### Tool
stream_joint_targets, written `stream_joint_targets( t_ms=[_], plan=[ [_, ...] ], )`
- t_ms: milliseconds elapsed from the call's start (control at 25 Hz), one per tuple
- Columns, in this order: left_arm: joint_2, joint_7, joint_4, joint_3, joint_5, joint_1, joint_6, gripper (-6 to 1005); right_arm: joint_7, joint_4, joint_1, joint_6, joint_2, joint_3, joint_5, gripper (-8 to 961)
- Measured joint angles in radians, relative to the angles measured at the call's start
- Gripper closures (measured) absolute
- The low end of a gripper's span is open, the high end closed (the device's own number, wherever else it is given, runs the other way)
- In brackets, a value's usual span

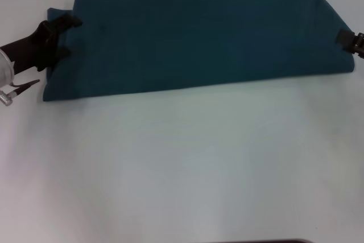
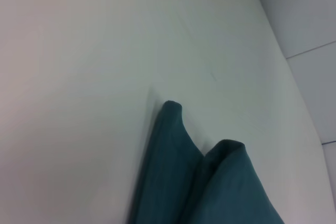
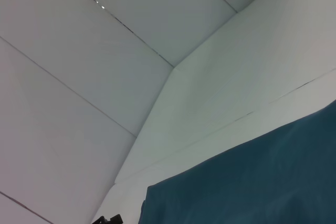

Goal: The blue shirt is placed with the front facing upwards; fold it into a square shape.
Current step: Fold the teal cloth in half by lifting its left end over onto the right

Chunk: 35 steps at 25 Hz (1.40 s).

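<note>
The blue shirt (image 1: pixel 199 38) lies across the far part of the white table (image 1: pixel 182 163), folded into a long flat band with no lettering showing. My left gripper (image 1: pixel 71 37) rests over the shirt's left end, its two black fingers (image 1: pixel 69 22) spread apart on the cloth. My right gripper (image 1: pixel 348 38) hovers above the shirt's right edge, and only a small part of it shows. The left wrist view has a folded corner of the shirt (image 2: pixel 210 192) on the table. The right wrist view looks across the flat shirt (image 3: pixel 252 182).
White table surface stretches wide in front of the shirt. Pale wall panels (image 3: pixel 105 51) rise behind the table. A small black piece (image 3: pixel 107 219) shows by the shirt's far corner in the right wrist view.
</note>
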Motion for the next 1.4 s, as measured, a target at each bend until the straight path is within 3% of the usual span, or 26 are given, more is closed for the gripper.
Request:
stream_joint_targets(
  t_ms=[280, 440, 600, 640, 680, 840, 1000, 1160, 1400],
  plan=[
    [0.003, 0.000, -0.005, -0.003, 0.000, 0.008, 0.005, 116, 0.000, 0.000, -0.005, 0.000, 0.001, 0.000, 0.001, 25],
    [0.012, 0.000, -0.048, -0.010, -0.007, 0.020, 0.085, 116, 0.000, 0.000, -0.006, -0.004, -0.001, 0.000, 0.004, 25],
    [0.048, 0.009, -0.147, -0.001, 0.003, 0.034, 0.216, 116, 0.000, 0.000, -0.006, -0.007, -0.006, 0.000, 0.005, 25],
    [0.048, 0.009, -0.147, -0.001, 0.003, 0.034, 0.216, 116, 0.000, 0.000, -0.007, -0.007, -0.007, 0.000, 0.004, 25],
    [0.114, 0.038, -0.164, 0.016, 0.039, 0.022, 0.317, 116, 0.000, 0.000, -0.007, -0.008, -0.008, 0.000, 0.004, 25],
    [0.195, 0.049, -0.168, 0.047, 0.167, -0.019, 0.393, 115, 0.000, 0.000, -0.008, -0.008, -0.010, 0.000, 0.001, 25],
    [0.197, 0.078, -0.204, 0.072, 0.279, -0.048, 0.401, 115, 0.000, 0.000, -0.008, -0.003, -0.011, 0.000, 0.000, 25],
    [0.198, 0.053, -0.197, 0.118, 0.434, -0.128, 0.419, 115, 0.001, 0.000, -0.007, -0.001, -0.016, 0.000, -0.001, 25],
    [0.185, -0.023, -0.201, 0.025, 0.466, -0.168, 0.419, 108, 0.003, 0.000, -0.004, 0.000, -0.017, 0.000, -0.001, 25]
  ],
)
